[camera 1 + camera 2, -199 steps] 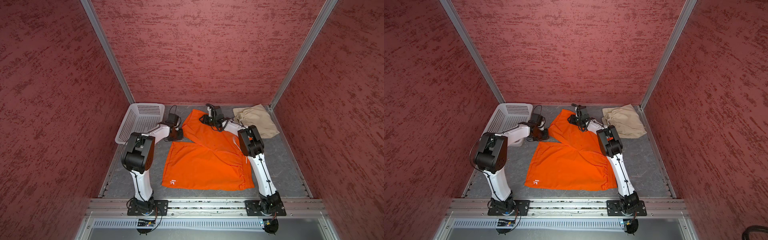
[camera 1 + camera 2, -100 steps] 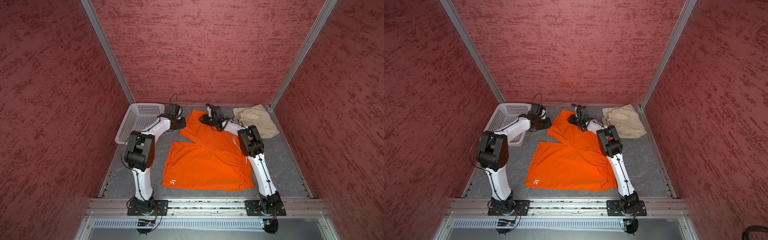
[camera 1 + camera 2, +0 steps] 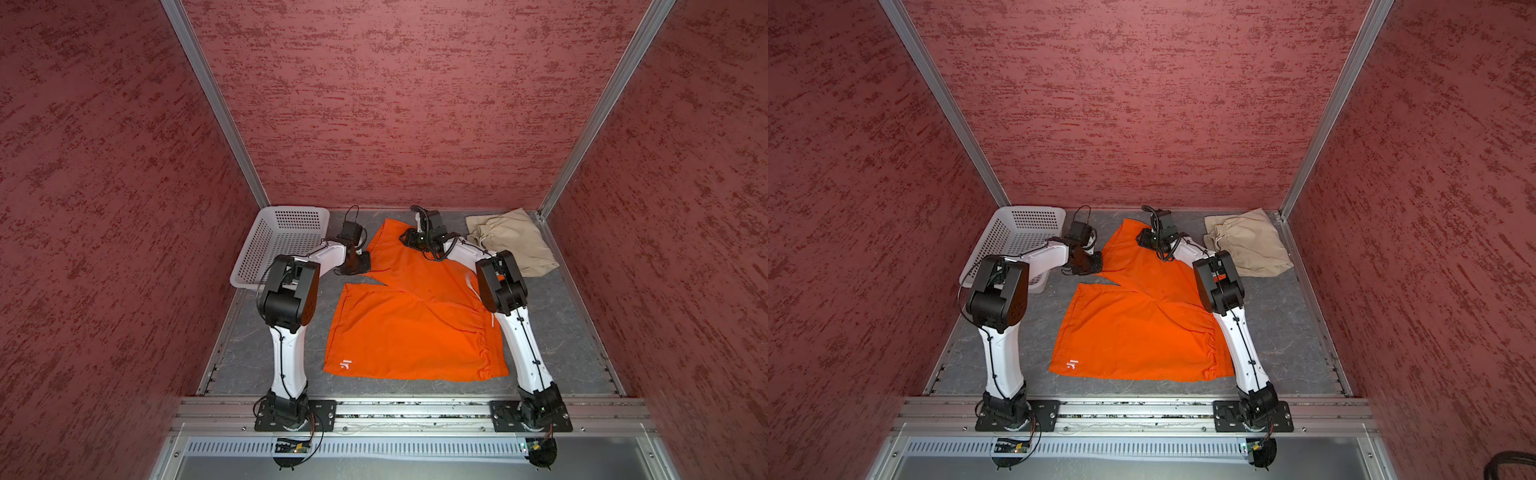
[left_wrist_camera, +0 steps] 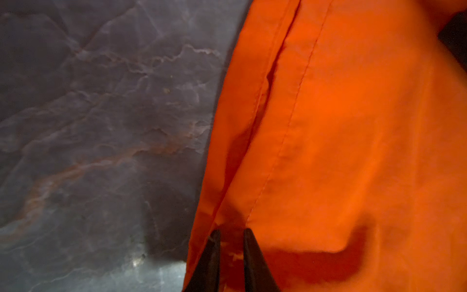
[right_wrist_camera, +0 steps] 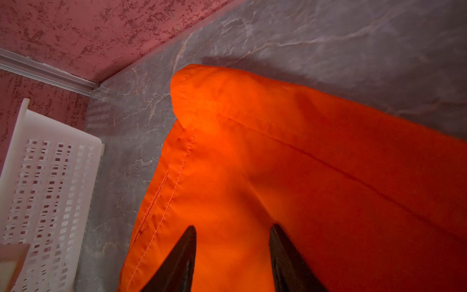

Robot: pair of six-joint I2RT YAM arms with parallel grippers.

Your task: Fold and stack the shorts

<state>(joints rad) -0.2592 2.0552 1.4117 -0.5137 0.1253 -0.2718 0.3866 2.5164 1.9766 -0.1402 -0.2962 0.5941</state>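
Orange shorts (image 3: 407,332) lie spread on the grey worktop (image 3: 561,332) between our arms. The gathered waist runs along the right arm, and one leg angles toward the back wall. Only the top views show us the khaki shorts (image 3: 511,245), crumpled in the far right corner. They alone also show the small white mark (image 3: 345,365) by the near hem, which we cannot read as a letter or brand.

The left wrist view alone shows our left hand (image 4: 231,235), fingers nearly pressed together and pinching the stitched hem at the cloth's edge, beside bare worktop. The right wrist view alone shows our right hand (image 5: 232,232) spread, fingers apart over the far leg, whose corner curls up. That view also catches the white basket (image 5: 50,189) in the far left corner.
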